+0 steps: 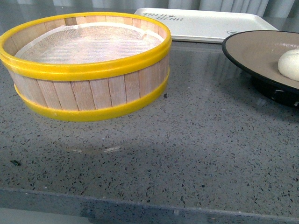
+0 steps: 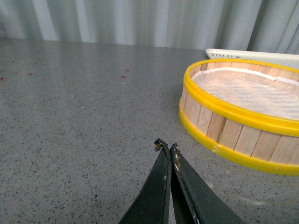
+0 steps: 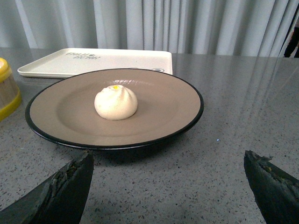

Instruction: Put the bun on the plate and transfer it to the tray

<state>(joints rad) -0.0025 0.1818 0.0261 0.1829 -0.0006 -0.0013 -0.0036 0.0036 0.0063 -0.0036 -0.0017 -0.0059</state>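
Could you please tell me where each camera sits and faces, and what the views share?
Front view: on the robot's body, facing the countertop with steamer basket, tray, plate and bun; no arm shows.
Left wrist view: on the left arm, past the shut left pincer toward the steamer basket.
Right wrist view: on the right arm, through the open right pincer toward the bun on the plate.
All show the tray.

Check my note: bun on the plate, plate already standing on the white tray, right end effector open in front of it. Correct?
One error: the plate stands on the grey countertop, the tray lying behind it, as the right wrist view shows. The bun is on the plate and the right end effector is open in front of it.
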